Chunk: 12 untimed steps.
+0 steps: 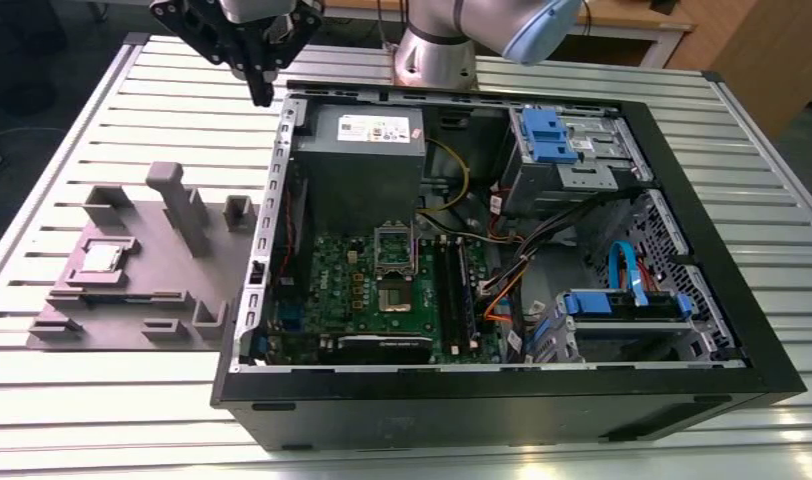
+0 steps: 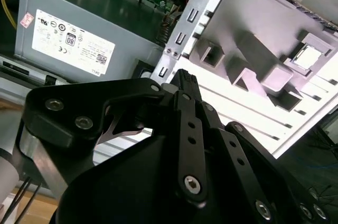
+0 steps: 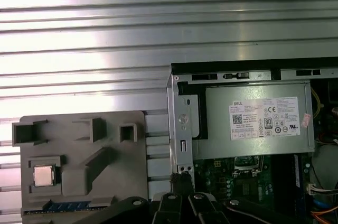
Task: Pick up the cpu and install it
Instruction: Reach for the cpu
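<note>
Upper left of the exterior view: the gripper hangs over the slatted table, just outside the upper-left corner of the open computer case. Its fingers are pressed together into one dark tip and grip nothing. The cpu sits in a square recess of the grey tray at the exterior view's left, well apart from the gripper. The green motherboard lies inside the case, with the socket frame at its middle. Second wrist view: gripper closed and empty, the power supply beside it, the cpu seated in the tray beyond. First wrist view: gripper tip near the case edge, the cpu lying flat in the tray.
</note>
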Available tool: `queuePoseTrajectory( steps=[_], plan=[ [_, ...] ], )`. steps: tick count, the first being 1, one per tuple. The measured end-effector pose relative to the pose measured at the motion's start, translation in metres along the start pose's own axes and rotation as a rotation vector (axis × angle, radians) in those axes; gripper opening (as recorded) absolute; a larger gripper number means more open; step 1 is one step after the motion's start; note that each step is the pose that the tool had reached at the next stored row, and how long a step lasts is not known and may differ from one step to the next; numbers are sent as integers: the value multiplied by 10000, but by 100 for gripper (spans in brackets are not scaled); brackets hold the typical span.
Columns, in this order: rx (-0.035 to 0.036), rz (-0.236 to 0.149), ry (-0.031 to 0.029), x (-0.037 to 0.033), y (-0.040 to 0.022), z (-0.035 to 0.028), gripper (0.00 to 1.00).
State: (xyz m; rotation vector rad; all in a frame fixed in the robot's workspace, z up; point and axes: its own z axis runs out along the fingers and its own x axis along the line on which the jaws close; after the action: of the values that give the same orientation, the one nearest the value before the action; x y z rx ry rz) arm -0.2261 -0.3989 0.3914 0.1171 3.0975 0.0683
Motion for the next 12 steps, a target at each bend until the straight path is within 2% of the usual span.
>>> queuePoseTrajectory(
  steps=[8,12],
  plan=[
    [1,-1,0,118,-10,4,10],
    [0,0,0,204,-19,8,10]
  ],
)
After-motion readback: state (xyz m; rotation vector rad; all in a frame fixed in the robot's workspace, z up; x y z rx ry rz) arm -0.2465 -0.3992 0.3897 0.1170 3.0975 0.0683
